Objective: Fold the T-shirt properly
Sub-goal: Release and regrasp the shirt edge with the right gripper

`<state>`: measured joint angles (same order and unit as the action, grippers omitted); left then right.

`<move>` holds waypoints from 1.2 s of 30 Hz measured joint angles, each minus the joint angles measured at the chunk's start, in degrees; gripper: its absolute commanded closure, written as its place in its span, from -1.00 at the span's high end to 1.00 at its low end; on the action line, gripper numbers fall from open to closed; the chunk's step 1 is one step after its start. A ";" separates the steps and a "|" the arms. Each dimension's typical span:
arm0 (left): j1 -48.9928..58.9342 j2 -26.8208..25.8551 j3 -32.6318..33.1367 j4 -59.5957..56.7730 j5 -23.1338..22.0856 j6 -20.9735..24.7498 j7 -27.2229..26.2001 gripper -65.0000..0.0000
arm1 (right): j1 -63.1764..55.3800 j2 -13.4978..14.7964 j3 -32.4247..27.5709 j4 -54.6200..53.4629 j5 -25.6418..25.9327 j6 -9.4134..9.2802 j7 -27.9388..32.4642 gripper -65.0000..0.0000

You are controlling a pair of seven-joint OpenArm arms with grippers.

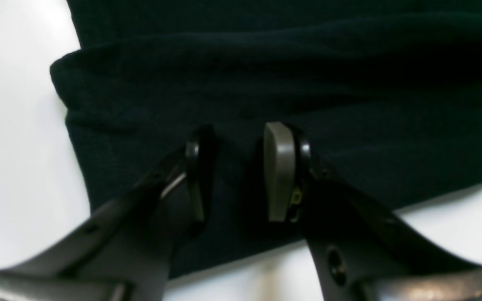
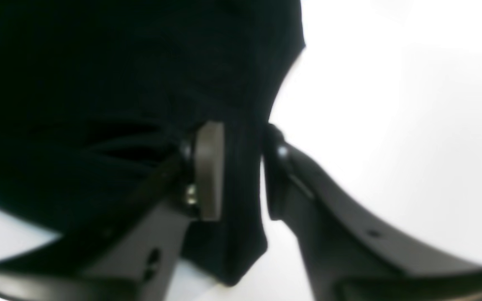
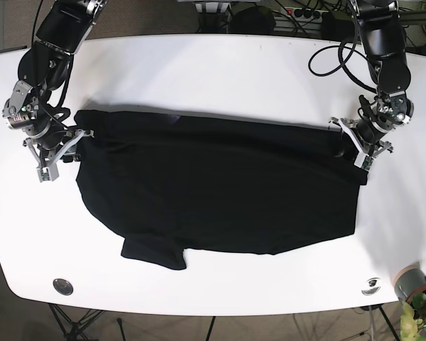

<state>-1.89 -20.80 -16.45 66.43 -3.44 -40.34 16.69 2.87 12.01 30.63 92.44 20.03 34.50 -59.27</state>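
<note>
A black T-shirt (image 3: 220, 185) lies spread on the white table (image 3: 220, 71). At its left edge in the base view my right gripper (image 3: 65, 145) hovers above the cloth, part open and empty. In the right wrist view the T-shirt (image 2: 241, 175) lies below the fingers (image 2: 209, 167) of the right gripper (image 2: 243, 138). My left gripper (image 3: 356, 142) sits at the shirt's right edge. In the left wrist view the left gripper (image 1: 239, 138) has its fingers (image 1: 278, 167) narrowly apart with dark T-shirt cloth (image 1: 266, 83) between them, near a folded edge.
A grey cup (image 3: 410, 282) and a green plant (image 3: 422, 312) stand at the table's near right corner. Black cables (image 3: 334, 53) hang by the arm on the right. Bare white table (image 1: 15, 146) borders the cloth on both sides.
</note>
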 measured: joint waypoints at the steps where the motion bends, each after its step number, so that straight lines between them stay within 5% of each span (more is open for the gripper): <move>1: -0.02 0.00 0.00 0.00 0.00 0.00 -0.02 -0.46 | -0.11 -0.07 -0.11 0.68 0.35 0.04 -0.50 0.02; 5: 0.00 0.00 0.00 0.00 -0.02 0.00 -0.04 -0.46 | -0.26 -0.81 -0.44 2.27 1.46 0.07 -1.60 0.53; 7: 0.00 0.00 0.00 0.00 0.00 0.00 -0.02 -0.46 | -0.13 -0.52 -2.75 2.23 0.94 0.02 -2.14 0.61; 14: -0.02 0.02 -0.02 -0.13 -0.07 -0.02 -0.11 -0.47 | 2.54 -0.24 -15.72 0.90 0.55 -0.13 -1.75 0.61; 18: -0.02 -0.02 -0.02 -0.13 -0.09 -0.02 -0.13 -0.47 | 5.11 -0.42 -19.12 -2.62 -3.89 0.00 -1.66 0.61; 24: -0.02 0.04 -0.04 -0.13 0.00 0.00 -0.04 -0.47 | 7.65 -0.15 -21.77 -7.04 -10.58 -0.35 -2.45 0.61; 30: -0.02 0.02 -0.04 -0.13 -0.04 0.00 -0.09 -0.47 | 8.17 -0.55 -21.86 -7.15 -10.84 0.07 -1.88 0.60; 36: -0.04 0.00 -0.04 -0.13 -0.02 0.00 -0.04 -0.47 | 8.02 -0.31 -21.75 -10.12 -10.80 0.07 -1.88 0.22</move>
<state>-1.93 -20.80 -16.49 66.30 -3.46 -40.34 16.64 10.90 11.70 8.88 82.32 9.23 34.57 -61.14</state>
